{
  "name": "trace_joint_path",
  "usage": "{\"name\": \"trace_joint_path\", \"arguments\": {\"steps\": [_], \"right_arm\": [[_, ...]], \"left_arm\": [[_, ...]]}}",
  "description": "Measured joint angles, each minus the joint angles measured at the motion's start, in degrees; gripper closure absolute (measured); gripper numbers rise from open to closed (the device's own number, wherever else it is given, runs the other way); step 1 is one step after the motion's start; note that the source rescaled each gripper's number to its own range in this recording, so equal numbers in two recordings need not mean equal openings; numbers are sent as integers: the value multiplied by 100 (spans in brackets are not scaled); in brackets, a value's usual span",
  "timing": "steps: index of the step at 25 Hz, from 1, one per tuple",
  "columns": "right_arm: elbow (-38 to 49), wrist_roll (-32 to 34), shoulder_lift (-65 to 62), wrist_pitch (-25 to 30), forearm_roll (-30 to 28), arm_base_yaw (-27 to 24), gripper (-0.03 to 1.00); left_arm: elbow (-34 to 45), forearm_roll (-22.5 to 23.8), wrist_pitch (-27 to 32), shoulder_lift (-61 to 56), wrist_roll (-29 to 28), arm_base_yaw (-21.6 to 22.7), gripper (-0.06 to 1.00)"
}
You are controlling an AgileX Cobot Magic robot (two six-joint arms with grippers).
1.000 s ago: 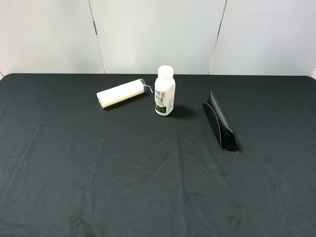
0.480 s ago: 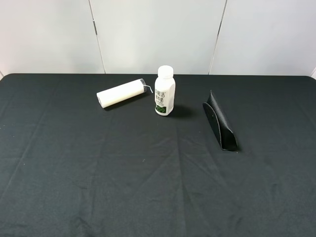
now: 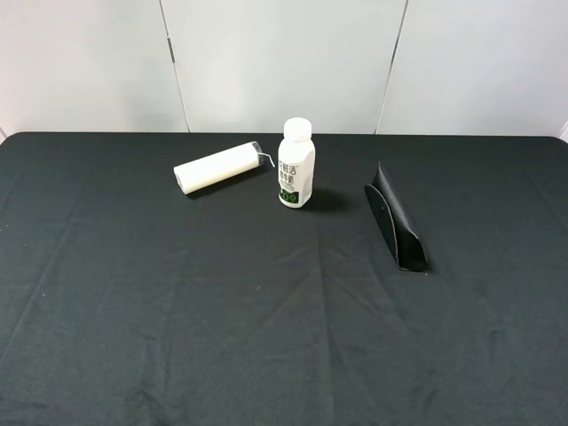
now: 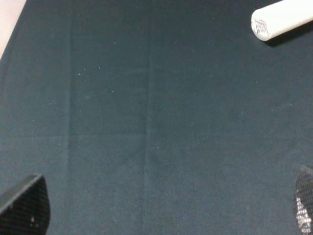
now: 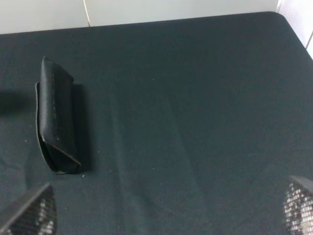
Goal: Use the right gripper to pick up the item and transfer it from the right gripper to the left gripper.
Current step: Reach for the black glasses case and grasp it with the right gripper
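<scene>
The black case [image 3: 397, 224] lay lengthwise on the right half of the table [image 3: 266, 337], ahead of the wide-open right gripper [image 5: 164, 213] and well away from the left gripper [image 4: 165, 205], also open.

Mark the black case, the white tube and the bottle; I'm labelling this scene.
black case [image 3: 396, 222]: exterior high view, middle of its sloping side.
white tube [image 3: 216, 167]: exterior high view, middle of its body.
bottle [image 3: 296, 174]: exterior high view, labelled front.
</scene>
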Motion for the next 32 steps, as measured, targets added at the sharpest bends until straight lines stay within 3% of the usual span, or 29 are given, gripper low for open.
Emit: {"name": "trace_joint_path", "arguments": {"steps": [16,28,32], "right_arm": [[-309,-22,305,0,18,0,-3],[-2561,-429,4116,-19,-49,6,-3],[-3167,-520,5209,-24,-152,415,-3]], "left_arm": [[0,0,-5,0,0,0,-6],[0,0,-5,0,0,0,-6],[0,0,-5,0,0,0,-6]]}}
